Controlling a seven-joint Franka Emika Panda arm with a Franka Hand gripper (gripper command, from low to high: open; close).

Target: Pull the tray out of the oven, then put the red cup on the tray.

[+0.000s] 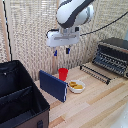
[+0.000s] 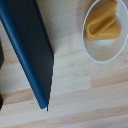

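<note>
Air above the red cup (image 1: 63, 74) is open; pincer (image 1: 61, 51) hangs high over it. A blue book (image 1: 53, 85) crowds the cup on the exterior view's left, the white bowl (image 1: 76, 86) on its right. Open oven (image 1: 113, 56) door (image 1: 96, 73) juts out over the tabletop (image 1: 95, 107); black case (image 1: 20, 97) blocks the left corner.

No legible txt or labels anywhere.

The bench (image 1: 95, 102) is showing pale, smooth wood with visible grain. The oven (image 1: 114, 55) is looking like dark metal with a slight sheen. The red cup (image 1: 63, 74) is appearing smooth and plastic-like, the white bowl (image 2: 102, 37) glossy, and the black case (image 1: 20, 97) matt and soft.
</note>
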